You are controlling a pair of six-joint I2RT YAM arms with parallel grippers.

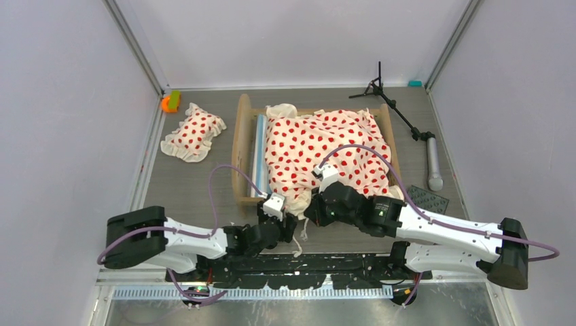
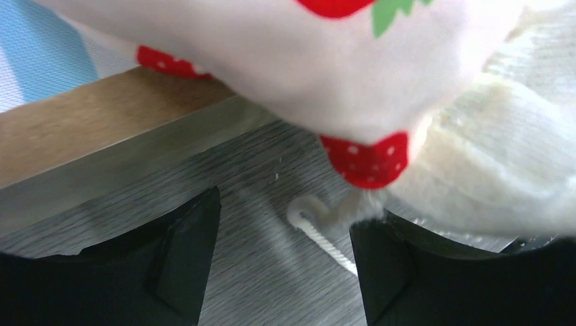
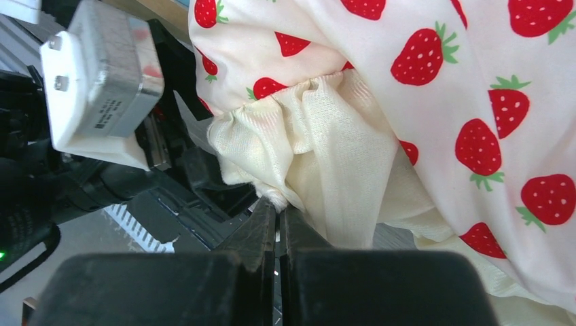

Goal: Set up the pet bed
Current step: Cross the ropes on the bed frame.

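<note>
Right jaws were pinched shut on the tip of the cream ruffle (image 3: 272, 193), thin gathered cloth that could slip, so a slow, level pull looked wisest. Left jaws stood wide and empty over the grey wood-grain surface (image 2: 258, 272), a twisted white cord (image 2: 319, 234) lying between them. The soft strawberry blanket (image 1: 326, 146) lay heaped across the light-wood pet bed (image 1: 241, 153), mid-surface, striped mattress (image 1: 260, 153) showing at its left; the ruffled pillow (image 1: 193, 132) lay apart.

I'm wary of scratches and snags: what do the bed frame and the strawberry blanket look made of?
The bed frame seems light unpainted wood, grain visible, matte. The blanket looks like thin woven cloth, probably cotton, folding softly; its cream ruffle looks gauzy and gathered.
</note>
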